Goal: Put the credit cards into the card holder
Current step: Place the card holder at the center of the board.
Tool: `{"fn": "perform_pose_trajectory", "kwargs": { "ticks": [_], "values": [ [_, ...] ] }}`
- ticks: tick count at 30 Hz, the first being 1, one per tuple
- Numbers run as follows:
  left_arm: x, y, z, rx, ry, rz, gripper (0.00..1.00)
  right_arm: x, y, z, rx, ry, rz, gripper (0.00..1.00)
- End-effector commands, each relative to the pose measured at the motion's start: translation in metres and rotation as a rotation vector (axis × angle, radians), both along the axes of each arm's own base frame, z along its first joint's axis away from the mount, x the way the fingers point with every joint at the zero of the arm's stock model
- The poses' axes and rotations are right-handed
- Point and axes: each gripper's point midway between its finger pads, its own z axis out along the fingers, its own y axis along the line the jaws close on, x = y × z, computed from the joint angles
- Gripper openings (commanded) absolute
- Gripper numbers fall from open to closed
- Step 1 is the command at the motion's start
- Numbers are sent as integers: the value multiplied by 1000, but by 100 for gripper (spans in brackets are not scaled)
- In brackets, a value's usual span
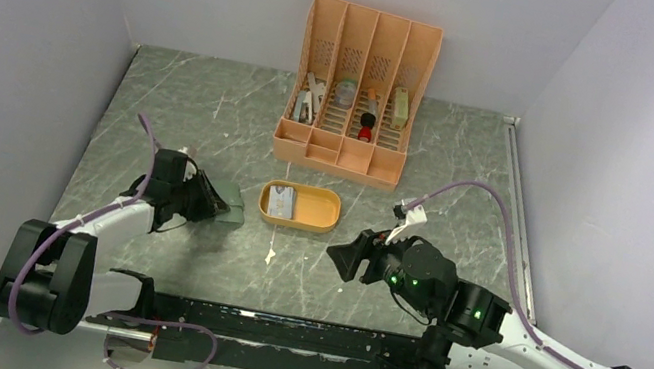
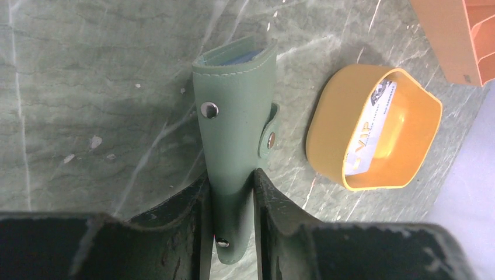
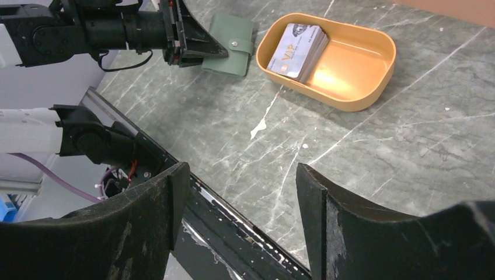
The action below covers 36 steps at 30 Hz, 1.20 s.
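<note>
Nearest: black mounting rail (image 1: 277, 330) along the near edge of the surface (image 1: 215, 104), with both arm bases on it.

Left of centre: left tool (image 2: 230, 175), fingers set against both faces of the card holder (image 2: 233, 111), a pinch on its snap end; how firm cannot be told. The holder is folded and just beside the tray without touching it. A pale blue strip shows in its far mouth, card or pocket lining, unclear. It is probably gripped this way to steady it for loading.

Centre: orange oval tray (image 3: 350, 102). The credit cards (image 3: 299, 49) are stacked inside it, leaning on one wall, none yet moved across.

Right of centre, toward the near edge: right tool (image 3: 242, 175), fingers spread wide and empty, facing the tray. It looks poised to fetch a card.
</note>
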Motion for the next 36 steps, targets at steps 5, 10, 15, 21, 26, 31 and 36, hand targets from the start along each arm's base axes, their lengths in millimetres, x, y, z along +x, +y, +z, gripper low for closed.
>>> {"fn": "perform_pose_trajectory", "kwargs": {
  "ticks": [5, 10, 15, 21, 26, 31, 36],
  "values": [
    [2, 11, 2, 53, 0, 18, 32, 2, 0, 2, 22, -7, -11, 70],
    [1, 14, 3, 70, 5, 28, 34, 2, 2, 2, 23, -7, -6, 70],
    [0, 21, 6, 108, 7, 45, 41, 2, 3, 3, 23, -9, -2, 70],
    [-1, 27, 8, 138, 12, 61, 46, 2, 4, 4, 23, -9, 2, 70],
    [-3, 33, 8, 166, 24, 81, 47, 2, 4, 4, 26, -10, 1, 70],
    [-3, 40, 6, 198, 35, 111, 46, 1, 3, 4, 27, -12, 2, 70],
    [-6, 46, -2, 230, 81, 130, 41, 1, 3, 3, 28, -8, 2, 70]
  ]
}}
